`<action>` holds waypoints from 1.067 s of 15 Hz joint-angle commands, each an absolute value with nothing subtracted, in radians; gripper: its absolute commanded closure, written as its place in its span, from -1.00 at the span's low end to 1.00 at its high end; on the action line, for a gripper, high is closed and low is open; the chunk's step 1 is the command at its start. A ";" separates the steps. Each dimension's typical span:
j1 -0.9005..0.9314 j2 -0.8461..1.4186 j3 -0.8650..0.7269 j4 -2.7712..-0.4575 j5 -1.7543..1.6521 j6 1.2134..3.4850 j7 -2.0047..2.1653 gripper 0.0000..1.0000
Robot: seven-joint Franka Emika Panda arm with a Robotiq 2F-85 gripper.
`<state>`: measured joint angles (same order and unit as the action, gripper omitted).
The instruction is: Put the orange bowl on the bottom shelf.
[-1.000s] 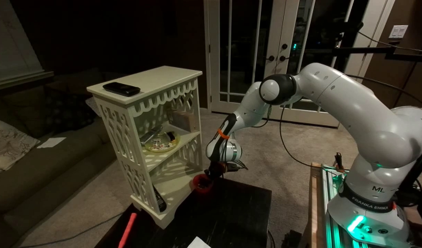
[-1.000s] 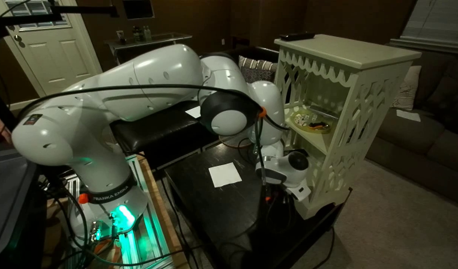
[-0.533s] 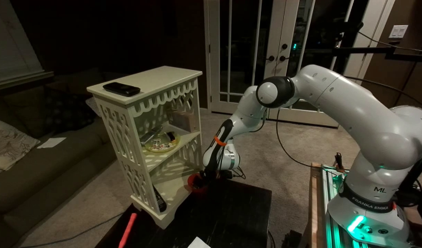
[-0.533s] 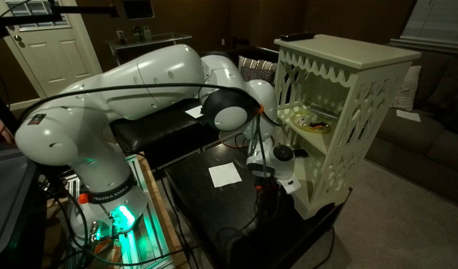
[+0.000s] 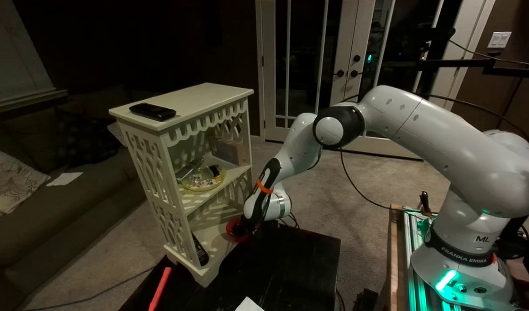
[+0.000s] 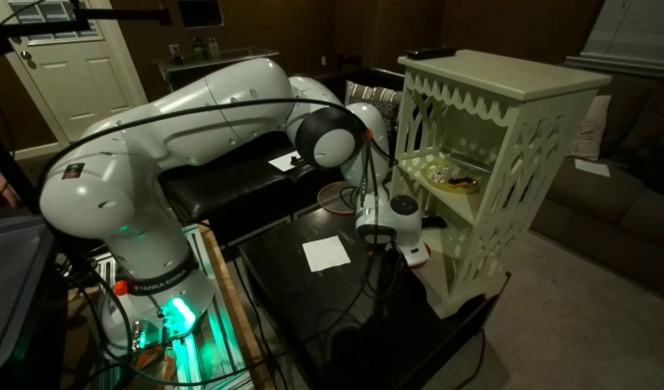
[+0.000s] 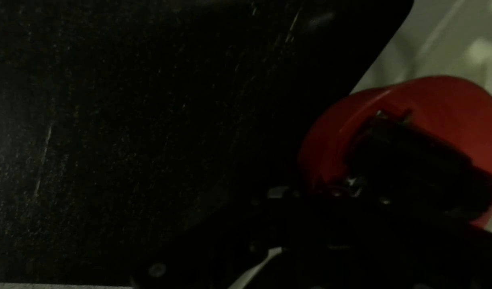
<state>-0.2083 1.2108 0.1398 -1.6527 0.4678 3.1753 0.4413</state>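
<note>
Bowl (image 7: 450, 114) at front edge of bottom shelf (image 5: 214, 235), hand (image 5: 246, 226) pinching bowl's rim. Can't tell if bowl touches shelf. Stand (image 5: 176, 190) sits on table (image 5: 286, 263).

bowl (image 7: 450, 116): red | bottom shelf (image 5: 214, 237): cream | stand sides (image 5: 163, 201): cream, lattice-cut | table (image 5: 286, 263): black

Bowl (image 7: 446, 106) by bottom shelf (image 5: 214, 233), stand (image 5: 204, 99) on table (image 5: 286, 263)

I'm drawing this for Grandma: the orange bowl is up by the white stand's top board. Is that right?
Not quite: the orange bowl is down by the bottom shelf of the white stand, as an exterior view shows.
</note>
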 commanded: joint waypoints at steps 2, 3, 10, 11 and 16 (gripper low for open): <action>-0.114 1.255 0.053 -1.524 0.535 3.122 0.559 0.98; -0.099 1.264 0.037 -1.503 0.541 3.111 0.580 0.98; -0.041 1.353 -0.037 -1.359 0.520 3.030 0.708 0.98; -0.043 1.364 -0.034 -1.342 0.517 3.029 0.717 0.98; -0.053 1.393 -0.023 -1.292 0.502 3.016 0.713 0.39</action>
